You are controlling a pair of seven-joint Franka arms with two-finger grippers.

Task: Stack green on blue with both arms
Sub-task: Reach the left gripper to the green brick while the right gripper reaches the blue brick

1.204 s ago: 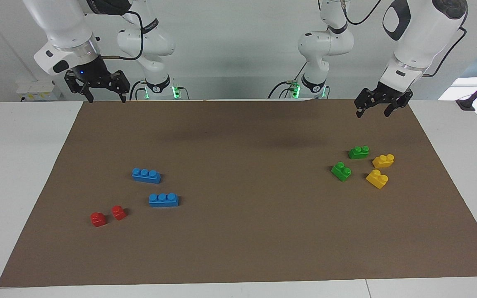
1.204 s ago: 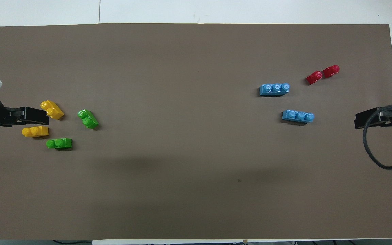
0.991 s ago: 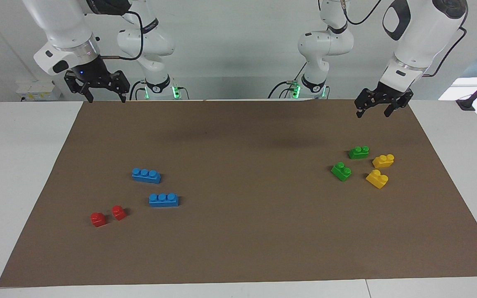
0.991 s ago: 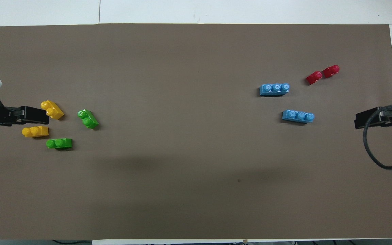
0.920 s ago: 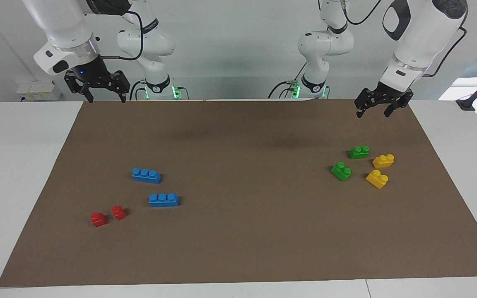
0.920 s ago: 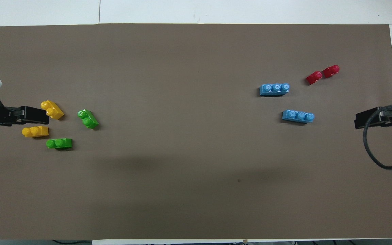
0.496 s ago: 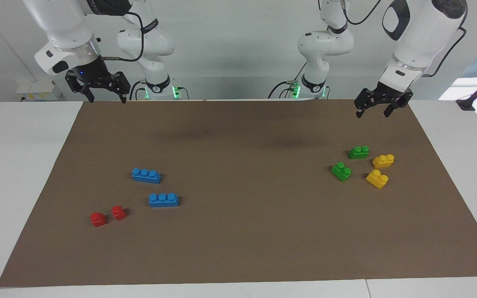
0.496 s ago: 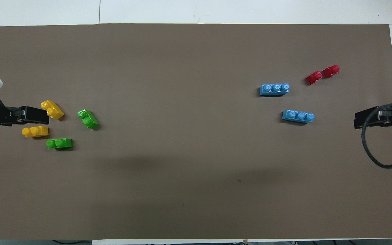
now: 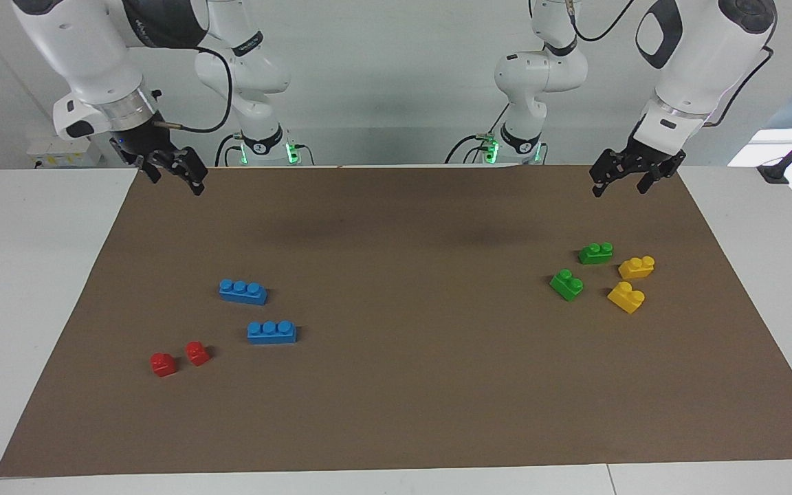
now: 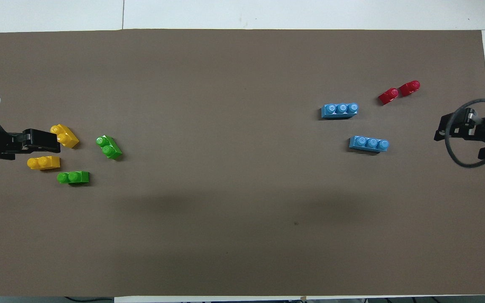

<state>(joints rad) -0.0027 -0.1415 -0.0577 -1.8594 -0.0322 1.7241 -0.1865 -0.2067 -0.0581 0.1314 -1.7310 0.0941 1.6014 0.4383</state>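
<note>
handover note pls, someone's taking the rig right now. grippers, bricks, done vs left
Left gripper: open, empty, raised over the mat's robot-side edge, near the green bricks.
Right gripper: raised at its own end of the mat, holding nothing.
Green bricks: both flat on the mat beside the yellow bricks, at the left arm's end.
Blue bricks: both on the mat at the right arm's end, near the red bricks.
Done: nothing grasped or stacked.
Left: pick green, seat it on blue.

Green bricks [image 9: 595, 253], blue bricks [image 9: 243, 291], yellow bricks [image 9: 636, 267], red bricks [image 9: 163, 364]: glossy moulded plastic. Brown mat [image 9: 410, 385]: matt, smooth, paper-like. Worktop [image 9: 18, 275]: white, smooth. Arm shells [image 9: 702, 48], upper frame: glossy white plastic.
</note>
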